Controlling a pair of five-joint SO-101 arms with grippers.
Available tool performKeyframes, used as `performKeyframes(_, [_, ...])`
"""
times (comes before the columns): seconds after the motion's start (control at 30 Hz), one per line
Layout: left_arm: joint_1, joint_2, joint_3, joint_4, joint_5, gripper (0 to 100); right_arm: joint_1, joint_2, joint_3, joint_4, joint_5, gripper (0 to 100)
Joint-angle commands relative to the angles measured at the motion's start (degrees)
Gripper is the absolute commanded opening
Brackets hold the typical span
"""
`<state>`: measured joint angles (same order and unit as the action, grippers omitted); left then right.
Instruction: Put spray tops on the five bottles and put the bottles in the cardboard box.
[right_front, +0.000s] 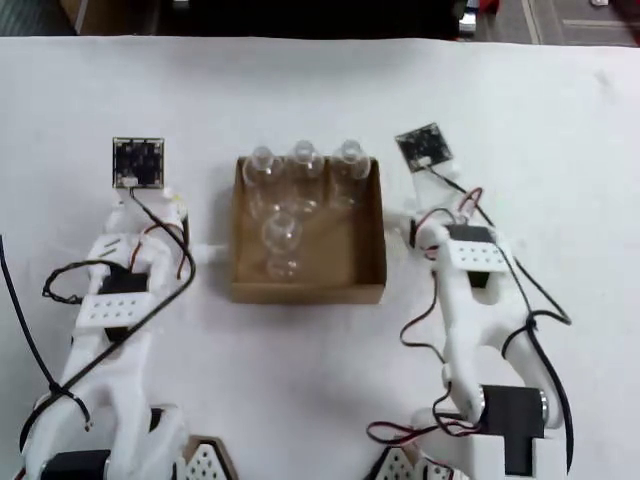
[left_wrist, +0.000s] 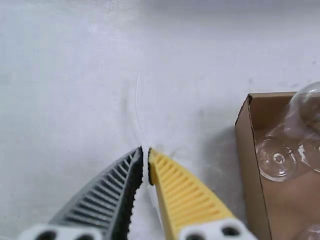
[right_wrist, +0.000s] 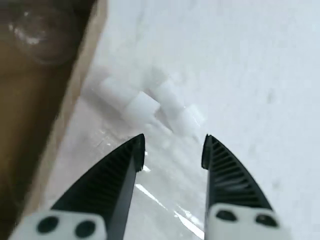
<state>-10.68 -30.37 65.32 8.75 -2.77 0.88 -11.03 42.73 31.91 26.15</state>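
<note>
From the high view, the layout: cardboard box (right_front: 308, 292) mid-table between the two arms, four clear bottles (right_front: 282, 230) inside, three in a row along the far wall, one nearer the middle. Tops on or off, impossible to call from up here.

Down to the left wrist for the close detail: left gripper (left_wrist: 145, 162) clenched, grey and yellow fingertips (left_wrist: 165, 172) pressed together over the white table (left_wrist: 60, 75), just beside a corner of the box. Thin pale strand (left_wrist: 138, 110) running out from the seam between them; pinched or merely lying there, cannot say.

Across to the right wrist: right gripper (right_wrist: 172, 150) spread wide, holding nothing, black fingers low over shiny clear film (right_wrist: 160, 197). Just ahead, white spray tops (right_wrist: 141, 106) clustered on the table, close beside the box's outer wall.
</note>
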Motion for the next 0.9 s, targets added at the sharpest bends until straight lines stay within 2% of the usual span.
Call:
performKeyframes(0.0, [0.1,-0.6,-1.6,-1.7,-0.7,2,6.6,-0.6,-0.8,0.7,5.0,16.3])
performKeyframes(0.17, [0.1,-0.7,-1.6,-1.7,-0.7,2,11.6,-0.7,-1.3,2.3,6.7,16.3])
performKeyframes(0.3, [0.1,-0.6,-1.6,-1.7,-0.7,2,11.2,-3.3,-1.1,2.9,6.2,16.3])
performKeyframes(0.43, [0.1,-0.5,-1.6,-1.7,-0.7,2,6.2,-10.7,-1.2,6.1,5.3,16.3])
performKeyframes(0.57, [0.1,-0.5,-1.6,-1.7,-0.7,2,0.4,-15.0,-1.2,5.9,-0.4,16.3])
performKeyframes(0.7, [0.1,-0.7,-1.3,-1.7,-0.7,2,-4.8,-13.0,-1.0,4.1,-0.6,16.3])
performKeyframes(0.87, [0.1,-0.7,-1.3,-1.7,-0.7,2,-5.0,-6.0,-2.4,3.8,-0.6,16.3])
